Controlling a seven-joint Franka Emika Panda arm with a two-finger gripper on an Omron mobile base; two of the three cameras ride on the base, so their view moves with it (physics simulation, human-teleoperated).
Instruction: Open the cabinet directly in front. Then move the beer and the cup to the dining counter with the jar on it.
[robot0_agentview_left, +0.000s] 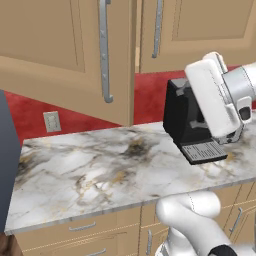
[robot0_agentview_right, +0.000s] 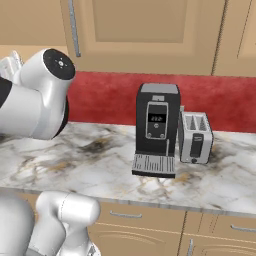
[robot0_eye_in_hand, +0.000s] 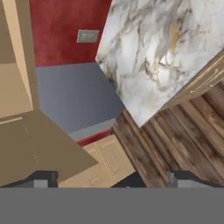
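The cabinet (robot0_agentview_left: 50, 45) hangs above the marble worktop, tan with long silver bar handles (robot0_agentview_left: 104, 50). Its left door stands swung outward toward me, and the door beside it (robot0_agentview_left: 200, 30) lies flat; part of the inside shows. From the right base view the cabinet (robot0_agentview_right: 140, 30) fills the upper edge. In the hand view my gripper (robot0_eye_in_hand: 113, 179) is open, its two dark fingertips (robot0_eye_in_hand: 41, 179) far apart with nothing between them, looking past a tan door panel (robot0_eye_in_hand: 17, 87) down at the worktop end and the floor. The beer, the cup, the dining counter and the jar are out of view.
A black coffee machine (robot0_agentview_left: 185, 120) stands on the marble worktop (robot0_agentview_left: 100, 165) against the red wall, with a silver toaster (robot0_agentview_right: 195, 137) to its right. A wall socket (robot0_agentview_left: 51, 121) sits at the left. A dark grey block (robot0_agentview_left: 7, 160) bounds the worktop's left end. Tan drawers (robot0_agentview_right: 125, 215) run below.
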